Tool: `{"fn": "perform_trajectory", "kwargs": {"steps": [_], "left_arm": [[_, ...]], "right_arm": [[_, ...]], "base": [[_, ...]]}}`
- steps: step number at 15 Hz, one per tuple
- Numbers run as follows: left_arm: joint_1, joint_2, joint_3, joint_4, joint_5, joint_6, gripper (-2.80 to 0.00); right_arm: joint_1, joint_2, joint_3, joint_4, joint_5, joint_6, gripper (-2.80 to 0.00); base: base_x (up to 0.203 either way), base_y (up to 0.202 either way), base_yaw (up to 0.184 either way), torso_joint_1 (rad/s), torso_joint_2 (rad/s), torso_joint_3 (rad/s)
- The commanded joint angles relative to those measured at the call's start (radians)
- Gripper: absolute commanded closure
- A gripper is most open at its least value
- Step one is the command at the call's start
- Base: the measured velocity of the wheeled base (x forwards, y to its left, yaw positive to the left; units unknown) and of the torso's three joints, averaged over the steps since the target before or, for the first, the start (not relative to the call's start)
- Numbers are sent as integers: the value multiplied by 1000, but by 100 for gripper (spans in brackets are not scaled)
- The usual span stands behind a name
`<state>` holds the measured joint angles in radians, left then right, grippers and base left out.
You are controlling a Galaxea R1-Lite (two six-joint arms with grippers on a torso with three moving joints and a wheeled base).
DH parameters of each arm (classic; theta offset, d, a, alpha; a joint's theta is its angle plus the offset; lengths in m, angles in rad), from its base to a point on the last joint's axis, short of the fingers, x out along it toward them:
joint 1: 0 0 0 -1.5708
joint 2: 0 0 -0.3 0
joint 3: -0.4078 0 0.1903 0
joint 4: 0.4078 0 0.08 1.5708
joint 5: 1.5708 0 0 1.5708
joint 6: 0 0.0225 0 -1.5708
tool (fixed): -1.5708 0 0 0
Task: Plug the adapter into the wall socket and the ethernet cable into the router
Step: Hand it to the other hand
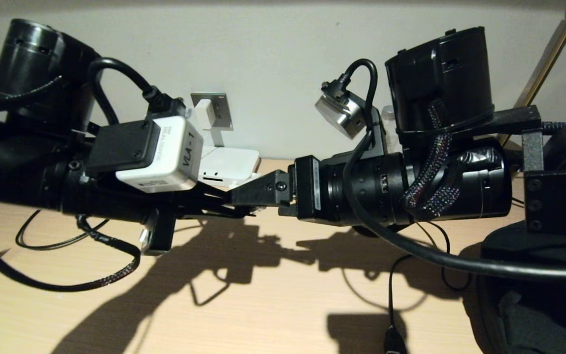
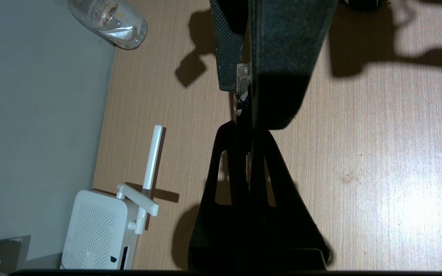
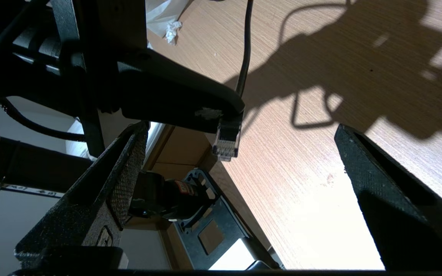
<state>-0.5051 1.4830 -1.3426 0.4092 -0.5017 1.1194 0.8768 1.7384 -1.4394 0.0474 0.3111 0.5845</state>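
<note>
My left gripper [image 2: 244, 128] is shut on the ethernet cable [image 3: 246, 46], just behind its clear plug [image 3: 226, 142], which sticks out past the fingertips above the wooden table. Reaching in from the opposite side, my right gripper [image 3: 240, 130] is open, with one finger on each side of that plug [image 2: 243, 76] and neither touching it. In the head view both arms meet mid-table in front of the router [image 1: 229, 164]. The white router [image 2: 94, 230] lies flat against the wall with its antennas [image 2: 152, 161] folded out. The white adapter [image 1: 207, 113] sits in the grey wall socket [image 1: 223, 112] above it.
A clear plastic bottle [image 2: 108, 19] lies near the wall beyond the router. Thin black cords loop over the table [image 1: 42, 241] and trail toward its front [image 1: 391, 295]. Crumpled white tissue [image 3: 171, 28] lies on the table. The table's edge [image 3: 221, 191] runs below the right gripper.
</note>
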Motion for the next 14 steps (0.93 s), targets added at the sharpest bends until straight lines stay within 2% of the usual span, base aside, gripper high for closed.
{"fn": "perform_trajectory", "kwargs": {"steps": [1,11,12,14], "left_arm": [[0,6,2,0,-3,5,0],[2,17,5,0,2,-12,0],[2,19,5,0,0,-26,0],[2,25,4,-2,0,-36,0]], "right_arm": [[7,4,-1,0,0,3,-280],[7,7,0,0,-33,5,-280],[7,6,0,0,-32,3,0],[7,7,-1,0,-29,3,0]], "base": [[0,0,0,0,0,0],[0,0,0,0,0,0],[0,0,0,0,0,0],[0,0,0,0,0,0]]}}
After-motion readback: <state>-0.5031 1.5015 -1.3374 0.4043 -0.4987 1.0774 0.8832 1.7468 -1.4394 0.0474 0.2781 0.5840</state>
